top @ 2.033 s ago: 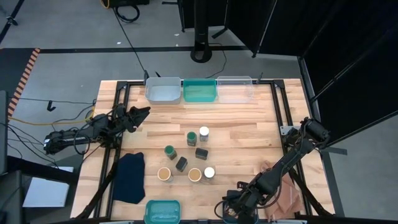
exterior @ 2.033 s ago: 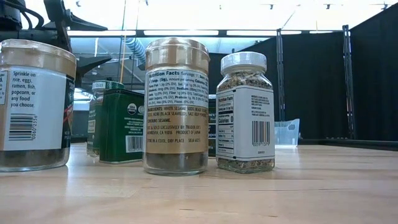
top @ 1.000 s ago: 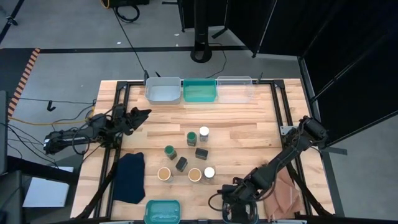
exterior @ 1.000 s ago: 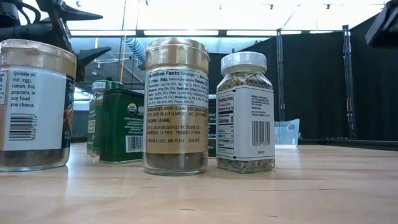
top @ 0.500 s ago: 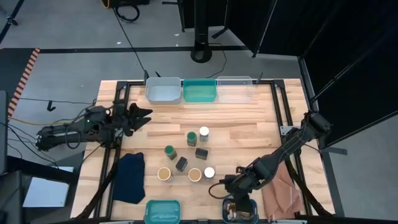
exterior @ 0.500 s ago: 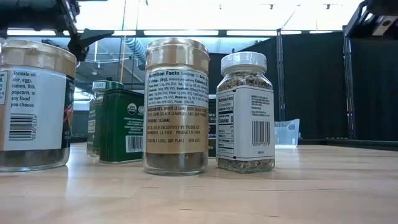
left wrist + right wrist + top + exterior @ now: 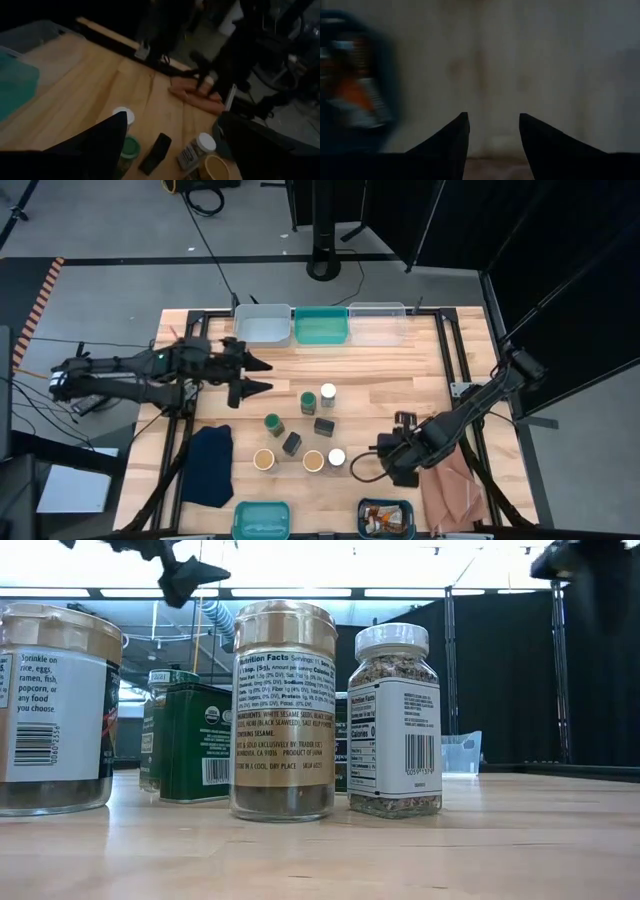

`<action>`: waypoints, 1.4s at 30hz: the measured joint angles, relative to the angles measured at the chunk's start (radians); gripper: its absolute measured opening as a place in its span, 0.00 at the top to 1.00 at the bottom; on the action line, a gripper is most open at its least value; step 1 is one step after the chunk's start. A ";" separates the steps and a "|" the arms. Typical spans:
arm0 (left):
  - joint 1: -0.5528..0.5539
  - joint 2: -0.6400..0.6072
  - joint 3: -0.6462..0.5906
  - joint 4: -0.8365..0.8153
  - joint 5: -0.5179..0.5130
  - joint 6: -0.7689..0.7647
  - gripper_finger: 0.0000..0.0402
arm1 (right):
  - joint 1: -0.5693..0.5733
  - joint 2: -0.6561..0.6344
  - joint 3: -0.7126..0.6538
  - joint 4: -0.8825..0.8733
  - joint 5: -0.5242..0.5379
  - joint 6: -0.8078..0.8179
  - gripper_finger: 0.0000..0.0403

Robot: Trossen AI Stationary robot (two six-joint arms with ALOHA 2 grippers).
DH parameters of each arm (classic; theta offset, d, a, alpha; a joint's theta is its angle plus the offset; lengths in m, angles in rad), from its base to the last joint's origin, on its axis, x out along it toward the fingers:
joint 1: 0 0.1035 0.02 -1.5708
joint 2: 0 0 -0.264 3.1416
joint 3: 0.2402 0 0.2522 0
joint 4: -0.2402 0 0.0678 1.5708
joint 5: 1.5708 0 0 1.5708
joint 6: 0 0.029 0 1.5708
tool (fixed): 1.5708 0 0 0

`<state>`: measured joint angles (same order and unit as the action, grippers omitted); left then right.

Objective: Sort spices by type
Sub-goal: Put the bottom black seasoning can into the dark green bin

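Both grippers moved — left gripper (image 7: 258, 377) open, nearing jars (image 7: 327, 395).

Tan-lidded jars (image 7: 264, 459), green tin (image 7: 196, 742), teal bin (image 7: 321, 327), navy cloth (image 7: 209, 465), pale striped wood table (image 7: 400, 380).

The wooden table (image 7: 400, 380) carries spice jars (image 7: 327, 395), bins (image 7: 263, 323) and a dark blue cloth (image 7: 210, 465).

Pale, smooth wooden plank tabletop (image 7: 400, 380); clear glass jar with tan metal-looking lid (image 7: 284, 710), glossy paper label; matt dark blue cloth (image 7: 210, 465).
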<state>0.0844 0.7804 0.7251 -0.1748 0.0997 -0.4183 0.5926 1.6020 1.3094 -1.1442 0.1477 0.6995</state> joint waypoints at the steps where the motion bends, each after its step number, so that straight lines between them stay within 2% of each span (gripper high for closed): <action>1: -0.002 0.029 0.032 -0.021 0.008 0.000 0.18 | -0.007 -0.008 0.000 -0.011 0.046 -0.024 0.55; 4: -0.002 0.090 0.121 -0.107 0.050 -0.001 0.18 | -0.057 -0.034 0.000 -0.004 0.177 -0.092 0.55; 6: -0.002 0.116 0.173 -0.180 0.073 -0.001 0.18 | -0.106 -0.050 0.000 0.027 0.225 -0.125 0.55; 12: -0.017 0.173 0.246 -0.339 0.075 0.001 0.18 | -0.240 -0.089 0.000 0.088 0.224 -0.220 0.55; 20: -0.135 0.327 0.281 -0.350 0.061 0.035 0.18 | -0.332 -0.145 0.000 0.129 0.224 -0.365 0.55; 28: -0.184 0.538 0.374 -0.373 0.036 -0.080 0.18 | -0.412 -0.224 0.000 0.098 0.225 -0.476 0.55; 35: -0.244 0.707 0.538 -0.541 -0.089 -0.117 0.18 | -0.479 -0.287 0.000 0.097 0.226 -0.567 0.55; 42: -0.307 0.841 0.669 -0.641 -0.190 -0.271 0.18 | -0.520 -0.326 0.000 0.093 0.226 -0.670 0.55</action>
<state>-0.2229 1.6211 1.3943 -0.8158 -0.0900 -0.6896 0.0727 1.2755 1.3094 -1.0512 0.3733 0.0294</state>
